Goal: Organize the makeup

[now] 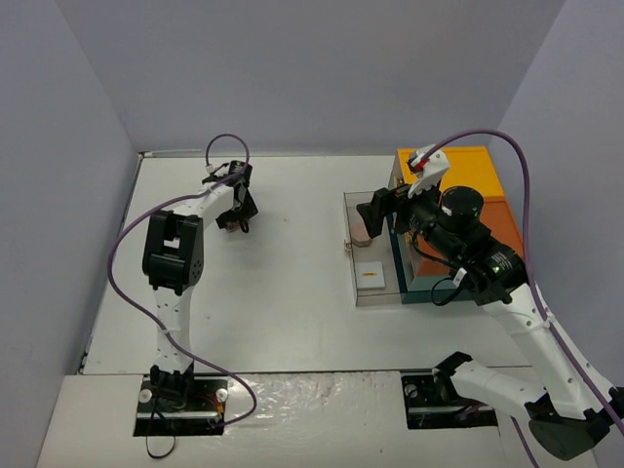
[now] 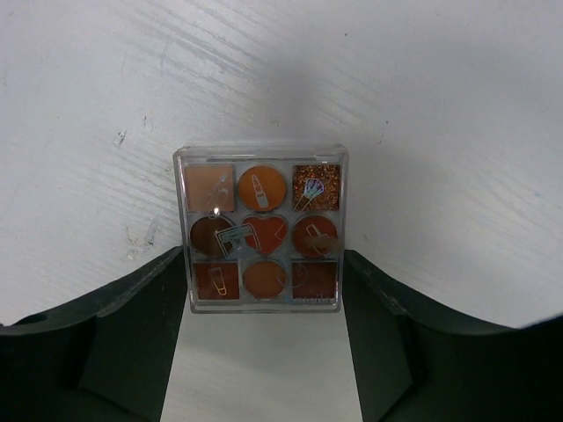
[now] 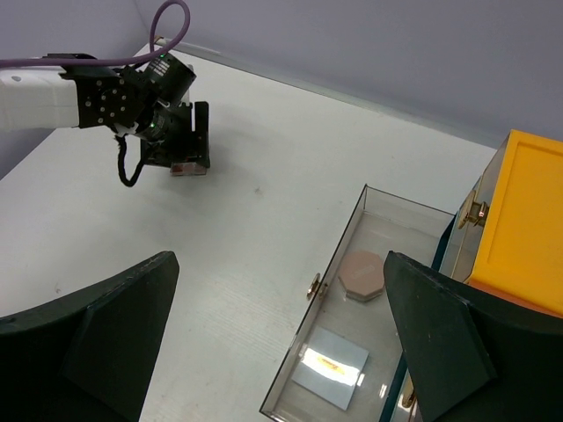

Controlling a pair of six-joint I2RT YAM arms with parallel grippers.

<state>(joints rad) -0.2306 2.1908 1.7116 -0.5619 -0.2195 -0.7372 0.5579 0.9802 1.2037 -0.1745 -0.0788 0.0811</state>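
Note:
A clear square palette [image 2: 260, 227] with nine orange, brown and glitter pans lies on the white table. My left gripper [image 2: 264, 268] has its two black fingers pressed against the palette's left and right sides. In the top view the left gripper [image 1: 235, 214] is at the left of the table. It also shows in the right wrist view [image 3: 167, 123] with the palette [image 3: 186, 168] under it. My right gripper [image 3: 280, 264] is open and empty, hovering over a clear drawer [image 3: 339, 242]. The drawer holds a pink octagonal compact [image 3: 359, 274] and a white card [image 3: 330, 367].
The large orange, yellow and teal box [image 1: 458, 185] stands at the right, with the clear drawer [image 1: 348, 253] pulled out to its left. Grey walls enclose the table on three sides. Purple cables loop from both arms.

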